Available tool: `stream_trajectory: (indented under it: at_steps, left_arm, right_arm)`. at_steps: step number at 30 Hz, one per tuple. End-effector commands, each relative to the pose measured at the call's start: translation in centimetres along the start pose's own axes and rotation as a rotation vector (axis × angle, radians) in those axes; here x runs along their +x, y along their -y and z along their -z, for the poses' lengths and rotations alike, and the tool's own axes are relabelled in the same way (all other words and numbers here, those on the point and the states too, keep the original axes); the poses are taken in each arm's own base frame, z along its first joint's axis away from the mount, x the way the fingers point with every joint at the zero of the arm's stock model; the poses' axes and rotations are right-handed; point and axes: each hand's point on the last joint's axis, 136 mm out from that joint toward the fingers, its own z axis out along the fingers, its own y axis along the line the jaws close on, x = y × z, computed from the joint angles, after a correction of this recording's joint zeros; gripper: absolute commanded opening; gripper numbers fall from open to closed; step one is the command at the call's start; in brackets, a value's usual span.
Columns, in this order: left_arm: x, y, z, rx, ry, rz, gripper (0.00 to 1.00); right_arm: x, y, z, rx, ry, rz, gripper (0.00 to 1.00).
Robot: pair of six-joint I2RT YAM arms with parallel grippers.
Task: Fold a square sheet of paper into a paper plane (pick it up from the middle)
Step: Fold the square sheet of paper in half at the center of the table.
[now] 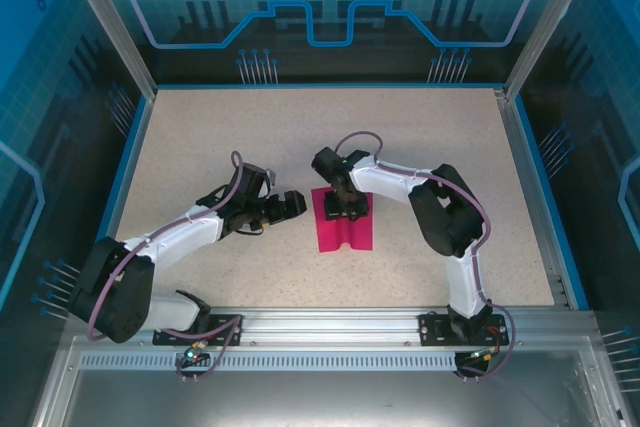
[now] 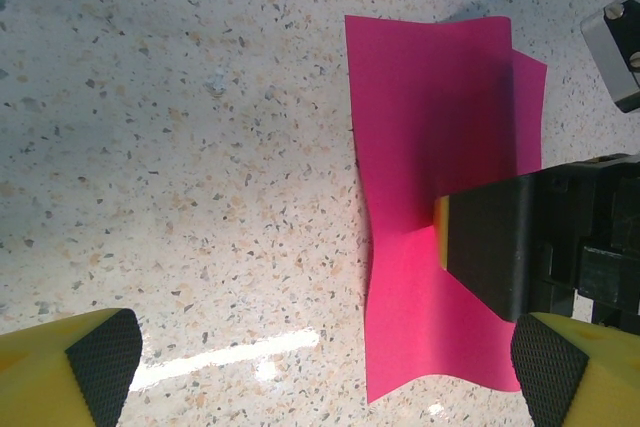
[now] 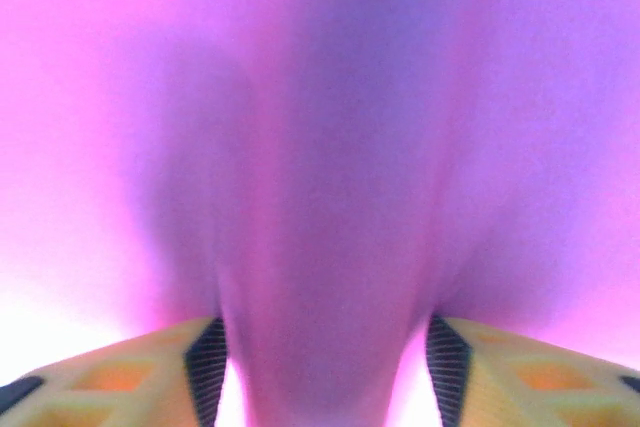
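Observation:
The square sheet of paper (image 1: 340, 237) is magenta-pink and lies on the table in the middle, its centre humped up and its edges wavy. My right gripper (image 1: 347, 209) points down onto the sheet's middle. In the right wrist view its fingers (image 3: 205, 367) stand apart, with a raised ridge of the paper (image 3: 320, 147) between them and thin gaps of light beside the pads. My left gripper (image 1: 290, 205) hovers just left of the sheet, wide open and holding nothing. In the left wrist view the sheet (image 2: 440, 127) lies to the right, under the black right gripper finger (image 2: 500, 247).
The speckled tabletop (image 1: 220, 147) is bounded by a blue rim (image 1: 130, 167) at the left, back and right. An aluminium rail (image 1: 330, 325) carrying both arm bases runs along the near edge. Patterned dark and blue walls stand around the table.

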Motion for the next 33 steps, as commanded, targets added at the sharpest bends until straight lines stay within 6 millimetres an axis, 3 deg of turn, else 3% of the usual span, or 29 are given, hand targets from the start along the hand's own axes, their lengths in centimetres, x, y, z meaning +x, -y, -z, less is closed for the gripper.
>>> stream_trajectory:
  at_steps: [1,6,13,21,25,33]
  left_arm:
    - [-0.7,0.9,0.9,0.013,0.014,-0.001,0.98]
    - [-0.7,0.9,1.0,0.01,0.014,0.001,0.99]
    - [-0.8,1.1,1.3,0.013,0.02,0.007,0.98]
    - [-1.0,1.6,2.0,0.034,0.034,0.021,0.98]
    - [-1.2,2.5,2.1,0.072,0.032,0.04,0.99]
    - [-1.3,4.3,1.3,0.172,0.01,0.101,0.99]
  right_arm:
    - [0.1,-0.4,1.6,-0.05,0.012,0.004,0.47]
    - [0.2,-1.0,3.4,-0.104,0.037,0.009,0.29]
    - [0.1,-2.2,6.7,-0.228,0.09,0.007,0.27]
    - [-0.6,-4.5,10.4,-0.566,0.137,-0.077,0.29]
    - [-0.9,-4.0,9.5,-0.671,0.139,-0.181,0.3]
    - [-0.2,-0.8,4.2,-0.716,0.089,-0.335,0.34]
